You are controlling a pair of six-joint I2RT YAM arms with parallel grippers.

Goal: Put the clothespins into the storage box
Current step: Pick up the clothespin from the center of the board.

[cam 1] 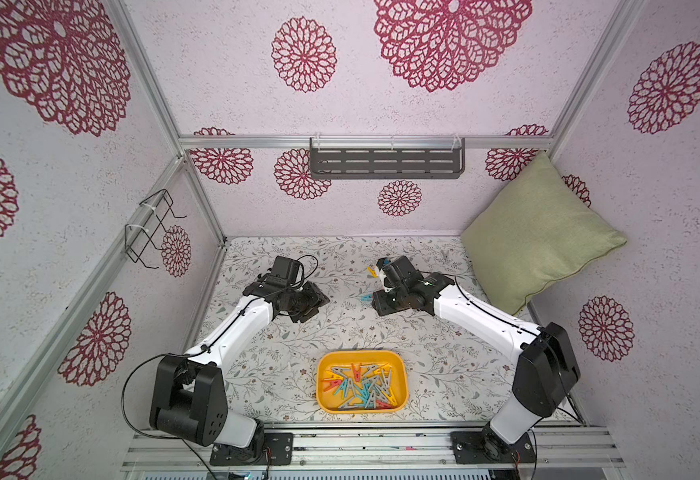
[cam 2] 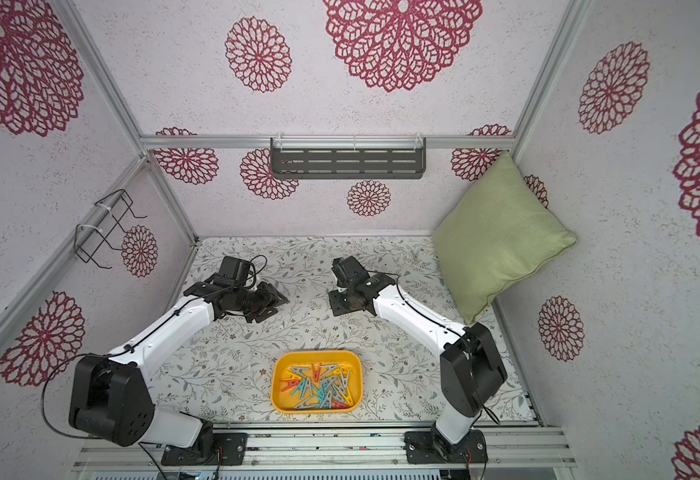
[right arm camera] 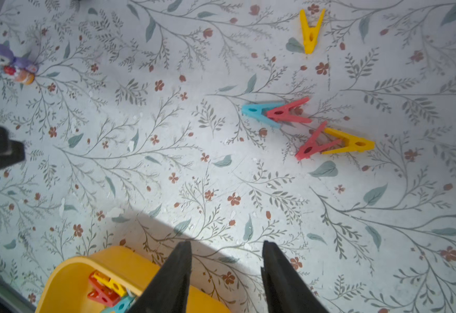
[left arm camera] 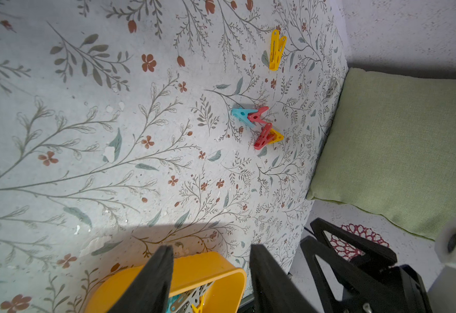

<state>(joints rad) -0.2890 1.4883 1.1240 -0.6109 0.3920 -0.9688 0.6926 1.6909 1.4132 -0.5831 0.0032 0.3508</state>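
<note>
Clothespins (cam 1: 361,388) mostly sit in the storage box (cam 1: 320,386). Five lie loose on the bench (right arm camera: 140,162), ahead of the right pincer (right arm camera: 225,244), the nearer one. It and the left pincer (left arm camera: 210,246) stand parted, empty. The teal peg (right arm camera: 256,112) lies crosswise to the approach.

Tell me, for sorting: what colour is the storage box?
Storage box: yellow-orange, clearest in a top view.

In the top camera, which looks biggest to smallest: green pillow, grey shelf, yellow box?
Largest: green pillow.
Then grey shelf and storage box look about alike: shelf longer, box wider; I won't rank them.
</note>
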